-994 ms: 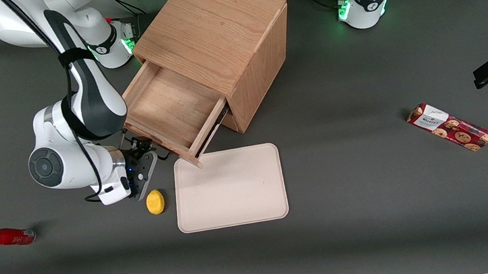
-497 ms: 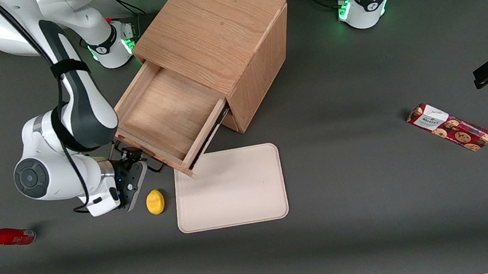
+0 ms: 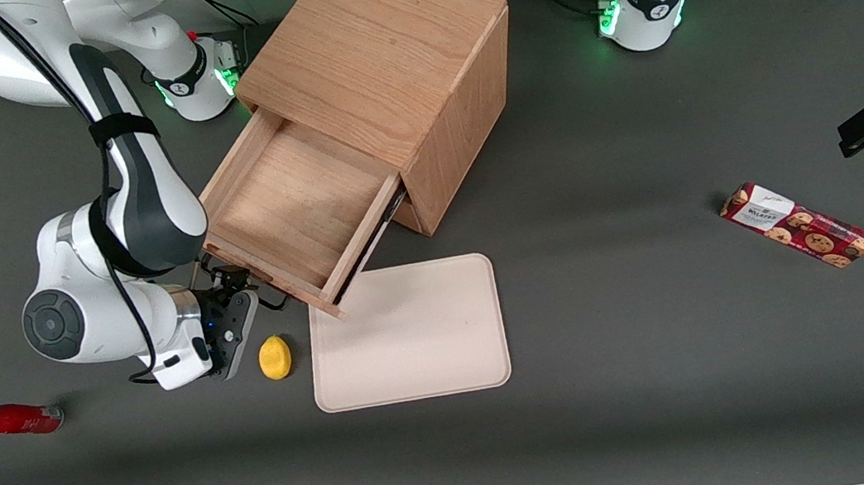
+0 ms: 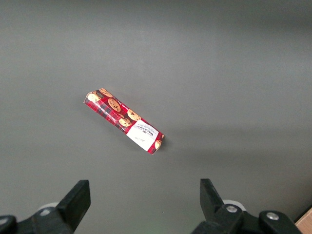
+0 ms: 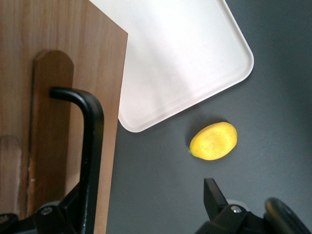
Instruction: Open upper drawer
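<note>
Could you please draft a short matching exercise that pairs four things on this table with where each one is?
Things:
1. upper drawer
2. lemon
3. cookie packet
4. end effector

Places:
A. toward the parked arm's end of the table
B. on the mat beside the beige tray
C. pulled out of the wooden cabinet, nothing in it
D. at the drawer's black handle, fingers open

Pairs: 1-C, 2-B, 3-A, 4-D
</note>
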You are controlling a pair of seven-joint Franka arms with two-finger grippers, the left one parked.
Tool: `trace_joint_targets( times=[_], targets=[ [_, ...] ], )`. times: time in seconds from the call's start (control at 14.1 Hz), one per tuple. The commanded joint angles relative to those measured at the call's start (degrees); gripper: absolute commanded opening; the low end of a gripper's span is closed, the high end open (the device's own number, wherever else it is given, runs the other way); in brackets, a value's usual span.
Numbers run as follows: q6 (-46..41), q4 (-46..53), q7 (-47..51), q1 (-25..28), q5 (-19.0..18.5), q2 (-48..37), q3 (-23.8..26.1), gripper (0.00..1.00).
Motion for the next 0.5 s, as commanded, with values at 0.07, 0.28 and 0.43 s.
trace_joint_targets(
  times=[0.07, 0.28, 0.43],
  targets=[
    [-2.0, 5.2, -0.6, -1.5, -0.2, 0.6, -0.1, 1.00],
    [-5.7, 5.3, 4.9, -1.0, -3.6, -2.6, -0.8, 1.00],
    [-7.5, 5.3, 9.5, -0.8, -6.8, -4.8, -0.7, 1.00]
  ],
)
